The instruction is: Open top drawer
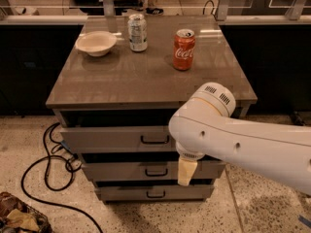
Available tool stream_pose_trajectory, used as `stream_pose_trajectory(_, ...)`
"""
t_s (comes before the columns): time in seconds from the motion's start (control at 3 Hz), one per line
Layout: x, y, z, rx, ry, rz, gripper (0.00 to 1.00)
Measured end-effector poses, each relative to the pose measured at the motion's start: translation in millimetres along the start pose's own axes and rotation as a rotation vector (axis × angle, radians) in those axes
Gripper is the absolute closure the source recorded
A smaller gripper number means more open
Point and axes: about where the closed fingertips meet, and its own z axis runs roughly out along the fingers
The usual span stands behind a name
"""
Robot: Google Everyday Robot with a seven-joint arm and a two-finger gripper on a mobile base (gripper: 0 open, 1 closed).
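Note:
The top drawer [112,139] is a wide grey front under the cabinet top, standing a little forward of the cabinet, with a dark gap above it. Its small black loop handle [154,140] is at the centre. My gripper [186,172] hangs as a cream tip below the white arm [243,140]. It is just right of the handle and lower, in front of the middle drawer [126,171]. The arm hides the right part of the top drawer front.
On the cabinet top [146,76] stand a white bowl [95,43], a silver can [137,32] and a red cola can [183,49]. The bottom drawer [146,193] sits lowest. Black cables [48,154] lie on the floor at left, with clutter [19,215] in the lower left corner.

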Motion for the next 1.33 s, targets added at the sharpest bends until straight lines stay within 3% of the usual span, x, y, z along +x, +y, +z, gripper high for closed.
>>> stream_pose_trajectory(0.33, 0, 0, 0, 0.000, 0.000, 0.000, 0.00)
stream_pose_trajectory(1.33, -13, -4, 31, 0.025, -0.126, 0.069, 0.00)
